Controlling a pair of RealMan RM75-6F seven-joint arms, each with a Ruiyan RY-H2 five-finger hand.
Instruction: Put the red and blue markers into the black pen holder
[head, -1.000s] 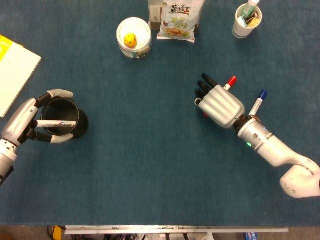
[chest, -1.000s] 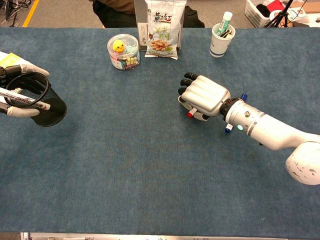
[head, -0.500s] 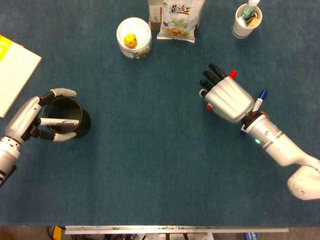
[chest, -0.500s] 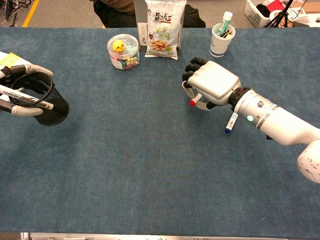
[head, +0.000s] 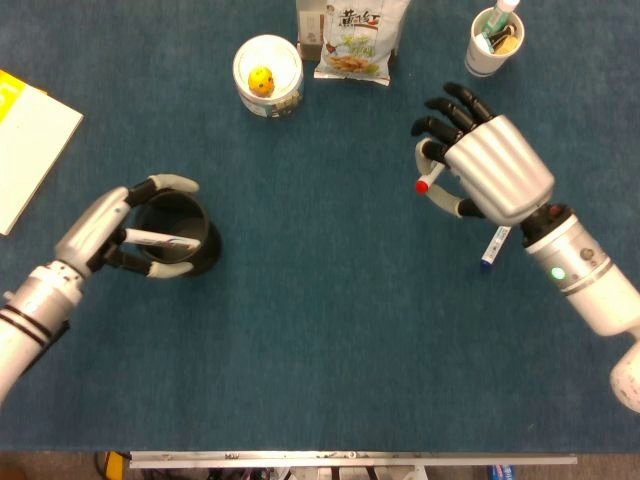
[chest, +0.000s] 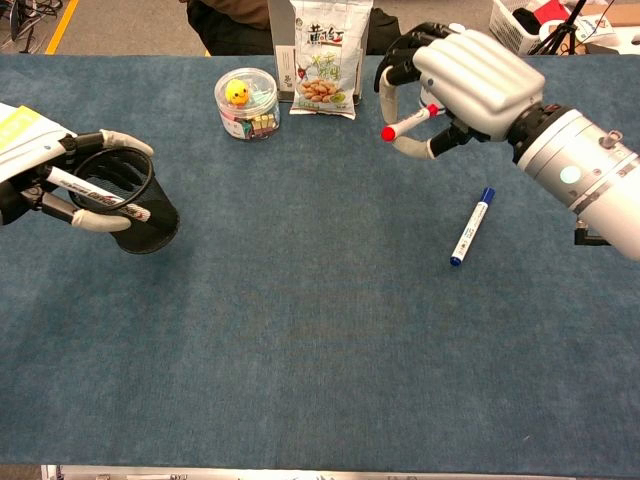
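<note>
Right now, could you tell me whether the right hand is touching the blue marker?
Apart. The chest view shows the blue marker lying on bare cloth, well clear of the right hand.

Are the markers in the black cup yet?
Not yet. The right hand has the red marker lifted above the table. The blue marker lies on the table, untouched. The left hand holds the black pen holder, with a white pen across its rim. Both markers are left to drop in.
</note>
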